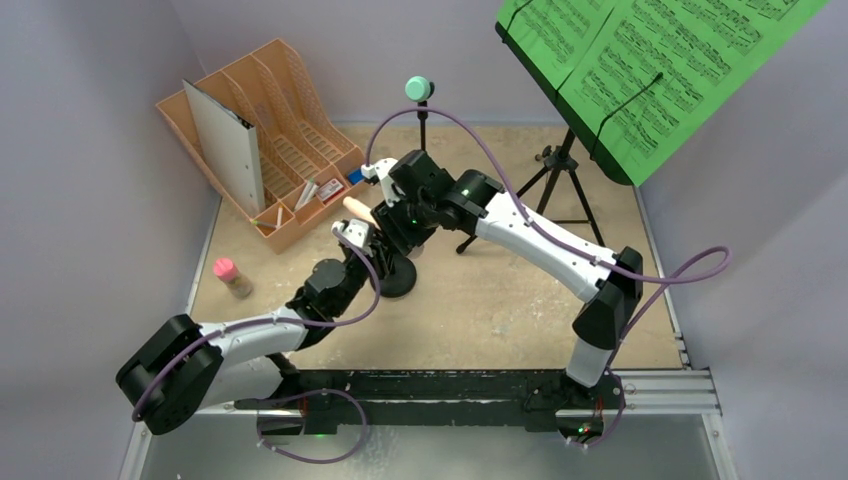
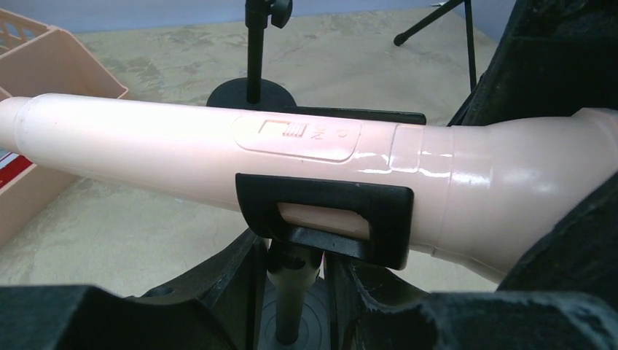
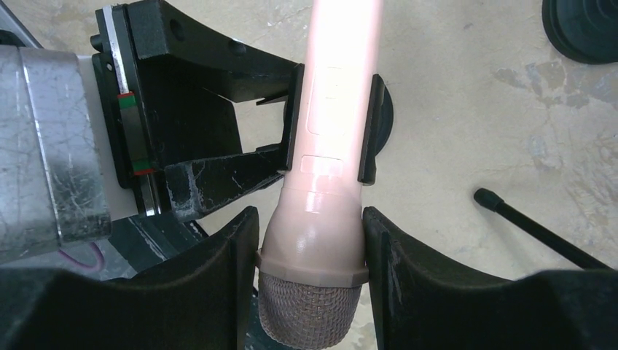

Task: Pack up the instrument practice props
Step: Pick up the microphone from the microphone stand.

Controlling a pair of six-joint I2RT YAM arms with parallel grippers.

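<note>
The pink toy microphone (image 2: 182, 146) lies level in the black clip (image 2: 324, 211) of a short round-based pole (image 2: 291, 299). My left gripper (image 2: 299, 255) is shut on that pole just under the clip; in the top view it (image 1: 368, 245) stands over the pole's base (image 1: 397, 277). My right gripper (image 3: 312, 248) is shut on the microphone's head (image 3: 313, 240), by the mesh; from above it (image 1: 385, 208) is just behind the left one. The teal microphone (image 1: 418, 89) sits on the second pole (image 1: 423, 125) at the back. The black tripod (image 1: 560, 175) holds green sheet-music pages (image 1: 660, 60) at the right.
An orange slotted file rack (image 1: 290, 110) with a grey binder (image 1: 225, 140) stands at the back left. A small pink-capped bottle (image 1: 232, 275) stands near the left edge. A tripod leg (image 3: 525, 226) reaches close to my right gripper. The second pole's base (image 2: 251, 95) is just beyond the microphone.
</note>
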